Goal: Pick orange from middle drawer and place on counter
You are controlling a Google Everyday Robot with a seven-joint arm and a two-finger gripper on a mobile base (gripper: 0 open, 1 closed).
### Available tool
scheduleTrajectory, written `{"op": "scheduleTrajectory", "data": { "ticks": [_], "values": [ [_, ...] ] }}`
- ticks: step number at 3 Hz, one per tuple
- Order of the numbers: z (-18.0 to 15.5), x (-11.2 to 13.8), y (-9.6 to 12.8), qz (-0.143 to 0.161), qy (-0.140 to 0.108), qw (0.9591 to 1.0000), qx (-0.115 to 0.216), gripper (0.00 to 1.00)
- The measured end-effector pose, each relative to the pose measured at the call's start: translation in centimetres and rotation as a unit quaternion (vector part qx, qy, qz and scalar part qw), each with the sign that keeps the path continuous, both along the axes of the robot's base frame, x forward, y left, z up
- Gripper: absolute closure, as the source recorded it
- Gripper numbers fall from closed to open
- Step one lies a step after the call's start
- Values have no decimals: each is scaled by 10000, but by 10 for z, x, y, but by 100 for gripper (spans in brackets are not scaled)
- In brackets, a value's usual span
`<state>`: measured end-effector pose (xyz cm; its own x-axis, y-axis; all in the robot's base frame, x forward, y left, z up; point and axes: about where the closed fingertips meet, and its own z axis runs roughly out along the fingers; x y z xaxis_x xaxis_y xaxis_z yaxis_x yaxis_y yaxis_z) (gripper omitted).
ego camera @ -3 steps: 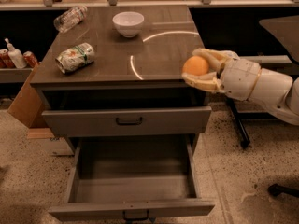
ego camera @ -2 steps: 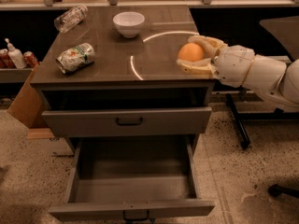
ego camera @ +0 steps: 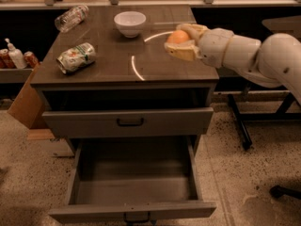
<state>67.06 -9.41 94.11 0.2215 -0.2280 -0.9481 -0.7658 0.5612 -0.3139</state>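
The orange (ego camera: pixel 178 36) is held between my gripper's fingers above the right part of the counter (ego camera: pixel 113 60). My gripper (ego camera: pixel 181 40) reaches in from the right on a white arm and is shut on the orange. The middle drawer (ego camera: pixel 134 192) stands pulled out below, its grey floor bare.
A white bowl (ego camera: pixel 130 23) stands at the counter's back middle. A green-and-orange can (ego camera: pixel 75 57) lies on the left. A clear plastic bottle (ego camera: pixel 70 17) lies at the back left corner. A partly open drawer sits above the open drawer. A bottle and cans (ego camera: pixel 14 56) stand on a shelf at the left.
My gripper has carried the orange left and farther in, from beside the counter's right edge to above its right part.
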Motion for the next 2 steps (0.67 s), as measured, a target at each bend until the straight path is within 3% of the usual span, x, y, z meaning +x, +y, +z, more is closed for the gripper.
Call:
{"op": "scheduleTrajectory", "data": {
  "ticks": [1, 2],
  "values": [
    [-14, 30, 12, -66, 463, 9988, -114, 100],
    [-39, 61, 29, -21, 951, 9952, -230, 100]
  ]
}}
